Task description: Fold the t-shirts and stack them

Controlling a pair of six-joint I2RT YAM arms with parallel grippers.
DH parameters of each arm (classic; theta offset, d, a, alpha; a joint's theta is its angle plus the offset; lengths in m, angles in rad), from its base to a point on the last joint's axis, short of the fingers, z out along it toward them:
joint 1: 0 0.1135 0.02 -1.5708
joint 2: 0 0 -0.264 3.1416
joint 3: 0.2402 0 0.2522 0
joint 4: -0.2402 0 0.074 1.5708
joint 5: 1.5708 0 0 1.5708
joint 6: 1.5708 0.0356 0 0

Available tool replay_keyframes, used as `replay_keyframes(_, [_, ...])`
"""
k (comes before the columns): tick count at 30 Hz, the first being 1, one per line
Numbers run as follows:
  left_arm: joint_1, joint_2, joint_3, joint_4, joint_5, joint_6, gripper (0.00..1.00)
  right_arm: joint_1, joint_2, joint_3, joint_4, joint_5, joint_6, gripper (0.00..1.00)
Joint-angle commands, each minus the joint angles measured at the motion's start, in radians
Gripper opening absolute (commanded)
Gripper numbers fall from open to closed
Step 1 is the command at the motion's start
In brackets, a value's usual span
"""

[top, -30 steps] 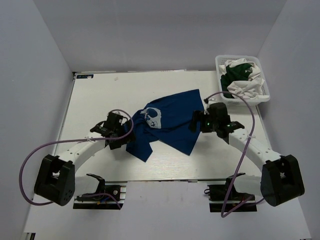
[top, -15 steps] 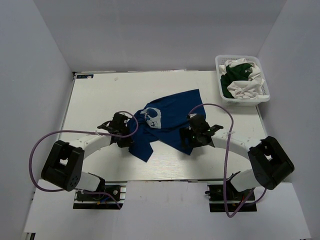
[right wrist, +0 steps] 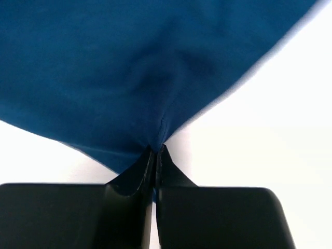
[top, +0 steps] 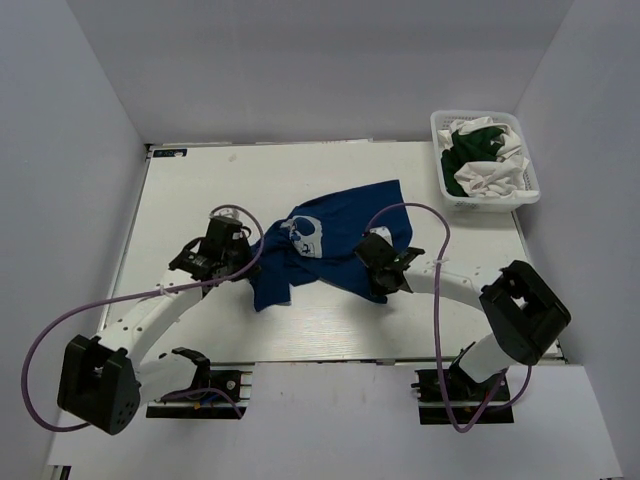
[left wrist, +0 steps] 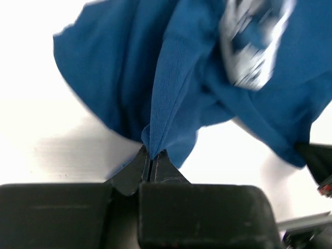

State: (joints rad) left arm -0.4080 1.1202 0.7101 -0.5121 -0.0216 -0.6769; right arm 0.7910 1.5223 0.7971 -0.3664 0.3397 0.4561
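L gripper (left wrist: 150, 154) and R gripper (right wrist: 156, 151) each clamp a thin fold of the blue tee (top: 345, 225); pinches look slight; a hard outward pull could slip cloth free.

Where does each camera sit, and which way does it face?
Top external: above and behind the bases, looking down on the table and blue t-shirt; left arm and right arm show.
Left wrist: on that wrist, looking along the left gripper, shut on a shirt fold.
Right wrist: likewise; right gripper shut on the shirt.
Shared: all show the blue t-shirt.
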Motion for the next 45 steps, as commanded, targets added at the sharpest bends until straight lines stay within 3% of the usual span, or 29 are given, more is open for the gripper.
replay_keyframes(1, [0.008,-0.042,0.122,-0.032,-0.119,-0.013,0.0,-0.004,-0.048,0.139,-0.123,0.238,0.038,0.0])
replay_keyframes(6, [0.017,-0.042,0.397,-0.054,-0.21,-0.004,0.0,-0.009,-0.178,0.281,-0.132,0.47,0.016,0.0])
replay_keyframes(11, [0.017,-0.112,0.545,-0.054,-0.355,0.019,0.0,-0.013,-0.37,0.34,0.03,0.657,-0.104,0.0])
replay_keyframes(16, [0.017,-0.158,0.716,-0.108,-0.478,0.072,0.0,-0.016,-0.545,0.384,0.19,0.734,-0.279,0.0])
replay_keyframes(19, [0.017,-0.2,0.784,-0.082,-0.503,0.146,0.0,-0.016,-0.628,0.465,0.245,0.664,-0.396,0.0])
replay_keyframes(24, [0.017,-0.338,0.822,0.128,-0.218,0.318,0.0,-0.015,-0.7,0.612,0.215,0.408,-0.514,0.0])
replay_keyframes(28, [0.017,-0.368,1.0,0.11,-0.071,0.355,0.0,-0.016,-0.705,0.834,0.098,0.257,-0.522,0.0])
replay_keyframes(34, [0.017,-0.365,1.234,0.032,0.097,0.407,0.0,-0.016,-0.715,0.997,-0.018,0.018,-0.507,0.0])
replay_keyframes(38, [0.017,-0.327,1.347,-0.009,0.117,0.407,0.0,-0.013,-0.747,1.001,-0.003,-0.024,-0.481,0.0])
replay_keyframes(45, [0.017,-0.267,1.238,0.003,-0.026,0.416,0.0,-0.013,-0.725,0.83,0.11,0.154,-0.493,0.0])
